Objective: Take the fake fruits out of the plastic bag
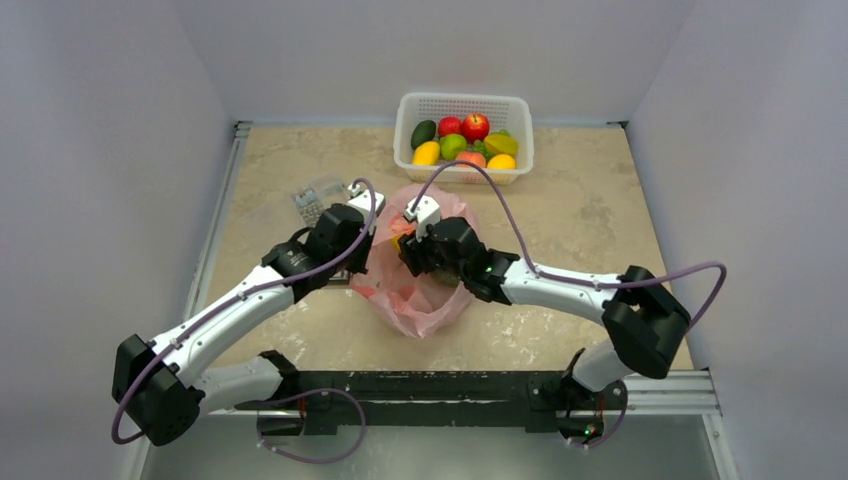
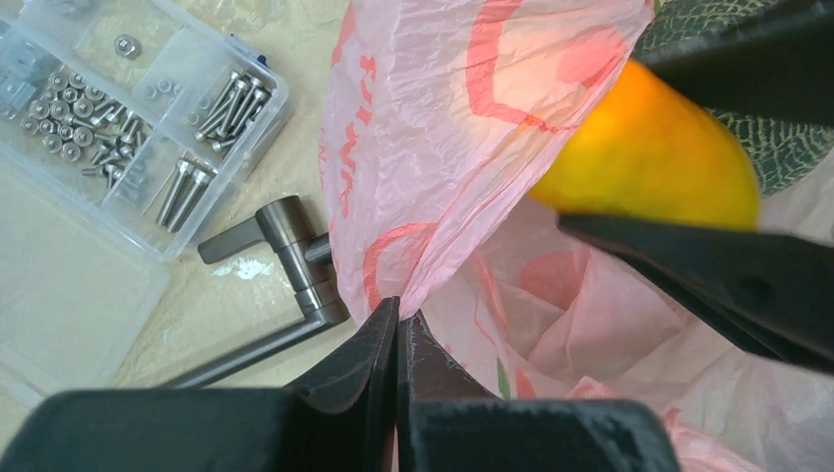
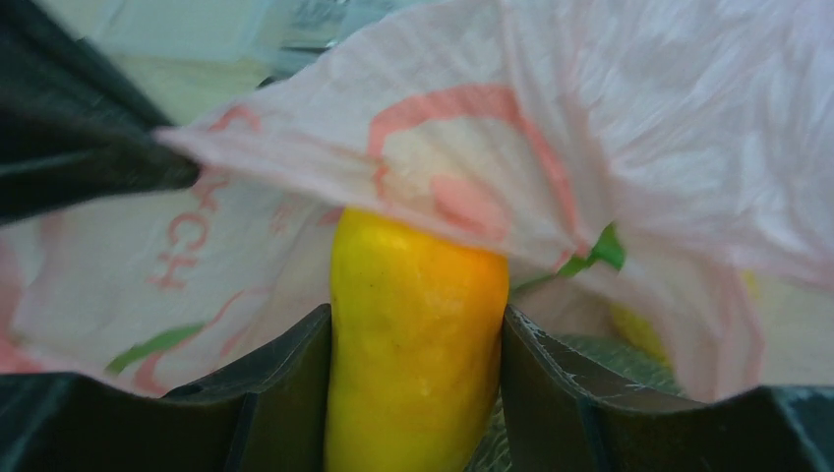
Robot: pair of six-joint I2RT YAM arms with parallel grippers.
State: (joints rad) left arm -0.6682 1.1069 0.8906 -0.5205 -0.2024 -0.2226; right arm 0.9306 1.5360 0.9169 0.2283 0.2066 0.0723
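The pink plastic bag (image 1: 420, 290) lies at the table's middle. My left gripper (image 1: 368, 232) is shut on the bag's left rim (image 2: 413, 295) and holds its mouth open. My right gripper (image 1: 412, 250) is at the bag's mouth, shut on a yellow-orange fake fruit (image 3: 418, 344), which also shows in the left wrist view (image 2: 649, 152). The bag (image 3: 590, 128) drapes over the fruit's far end. A dull-green rough melon (image 2: 777, 147) lies inside the bag behind the fruit and shows under it in the right wrist view (image 3: 580, 359).
A white perforated basket (image 1: 463, 105) at the back holds several fruits, among them red apples and an avocado. A clear box of screws (image 2: 118, 128) and a metal handle (image 2: 285, 246) lie just left of the bag.
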